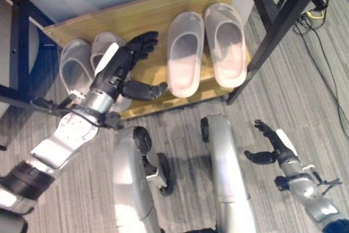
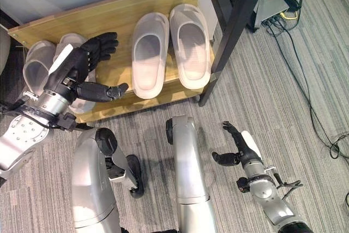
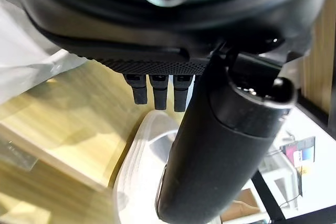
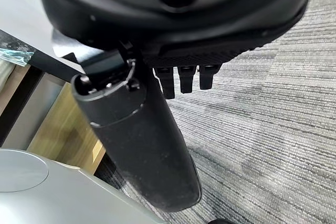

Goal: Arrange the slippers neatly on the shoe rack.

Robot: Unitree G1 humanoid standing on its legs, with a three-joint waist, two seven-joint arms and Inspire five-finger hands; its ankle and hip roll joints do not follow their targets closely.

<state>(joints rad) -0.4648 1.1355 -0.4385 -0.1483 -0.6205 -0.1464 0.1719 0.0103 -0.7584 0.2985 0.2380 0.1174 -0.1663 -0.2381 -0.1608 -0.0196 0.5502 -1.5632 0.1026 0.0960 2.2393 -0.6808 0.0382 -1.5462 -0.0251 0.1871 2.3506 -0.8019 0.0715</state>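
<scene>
Hovering over the wooden shoe rack [image 1: 147, 15], the left hand [image 1: 122, 64] spreads its fingers above the grey slippers [image 1: 76, 66]; pink slippers [image 1: 207, 45] sit paired alongside; right hand [image 1: 272, 145] hangs relaxed, off-rack.

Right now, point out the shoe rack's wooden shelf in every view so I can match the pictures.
Left eye view: the wooden shelf runs across the upper middle.
Right eye view: the same shelf, upper left to middle.
Left wrist view: bare wood past the left hand, beside a pale slipper.
Right wrist view: a wood strip beside the right hand, seemingly the shelf's end.
Shared landmark: the black frame leg at the shelf's right end.
</scene>
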